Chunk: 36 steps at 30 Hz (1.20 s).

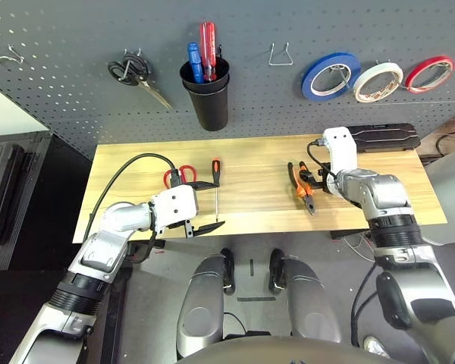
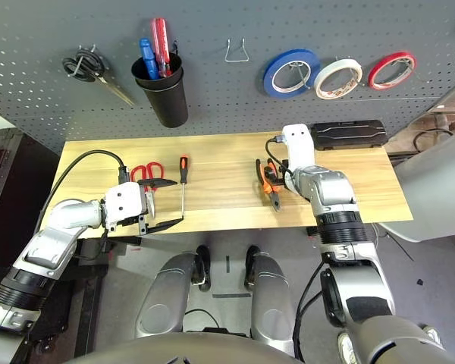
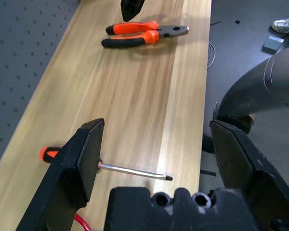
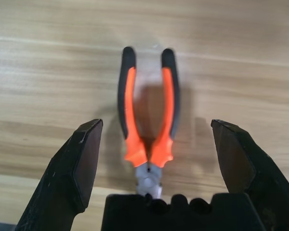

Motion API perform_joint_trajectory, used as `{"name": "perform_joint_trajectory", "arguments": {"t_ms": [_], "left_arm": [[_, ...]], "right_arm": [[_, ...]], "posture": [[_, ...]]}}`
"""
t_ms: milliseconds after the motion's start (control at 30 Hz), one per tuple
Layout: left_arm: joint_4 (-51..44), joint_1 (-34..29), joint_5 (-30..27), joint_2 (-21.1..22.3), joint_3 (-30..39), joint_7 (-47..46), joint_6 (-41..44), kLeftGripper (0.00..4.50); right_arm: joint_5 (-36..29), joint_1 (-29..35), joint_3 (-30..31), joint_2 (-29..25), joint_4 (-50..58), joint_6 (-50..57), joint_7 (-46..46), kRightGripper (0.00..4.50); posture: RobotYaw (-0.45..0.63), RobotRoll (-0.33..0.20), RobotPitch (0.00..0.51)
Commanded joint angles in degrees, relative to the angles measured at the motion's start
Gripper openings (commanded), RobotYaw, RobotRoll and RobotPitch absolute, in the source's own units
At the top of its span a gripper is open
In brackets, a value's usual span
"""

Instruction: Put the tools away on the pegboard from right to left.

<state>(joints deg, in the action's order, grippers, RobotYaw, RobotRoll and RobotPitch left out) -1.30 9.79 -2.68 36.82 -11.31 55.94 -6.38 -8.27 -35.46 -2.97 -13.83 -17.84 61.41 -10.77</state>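
While wide open, right hand (image 4: 154, 159) straddles pliers (image 4: 148, 113), holding nothing, table (image 4: 38, 72).

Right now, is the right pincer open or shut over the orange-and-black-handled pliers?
Open. The right pincer hovers with its jaws spread wide either side of the orange-and-black-handled pliers, which lie flat on the wooden table, not gripped.
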Motion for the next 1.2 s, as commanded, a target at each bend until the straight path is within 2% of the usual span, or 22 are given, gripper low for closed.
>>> {"name": "perform_joint_trajectory", "arguments": {"t_ms": [33,533,1000,1067,1200], "left_arm": [[-0.97,-0.57,0.91,-0.34,-1.16,-0.53,0.86,4.5],[-4.04,-2.23,1.17,0.03,-1.23,-2.38,3.33,4.5],[-4.69,-0.98,1.02,-1.94,-0.12,-7.69,10.05,4.5],[-4.62,-0.81,1.07,-1.98,-0.3,-7.81,10.27,4.5],[-4.2,-0.52,1.29,-1.99,-0.62,-7.95,10.26,4.5]], "right_arm": [[0.54,-1.28,1.18,0.48,-5.54,1.06,-0.4,4.48],[4.05,-6.73,4.5,1.32,-26.73,-10.01,-3.21,4.48],[7.05,-8.67,5.15,1.96,-35.79,-17.38,-4.68,4.48],[7.4,-8.77,5.02,2.05,-36.33,-17.81,-4.54,4.08],[7.93,-8.51,4.93,2.13,-36.19,-18.13,-4.6,2.91]], "posture": [[0.14,0.0,0.311],[0.18,0.0,0.33],[0.18,0.0,0.341],[0.18,0.0,0.341],[0.18,0.0,0.336]]}}
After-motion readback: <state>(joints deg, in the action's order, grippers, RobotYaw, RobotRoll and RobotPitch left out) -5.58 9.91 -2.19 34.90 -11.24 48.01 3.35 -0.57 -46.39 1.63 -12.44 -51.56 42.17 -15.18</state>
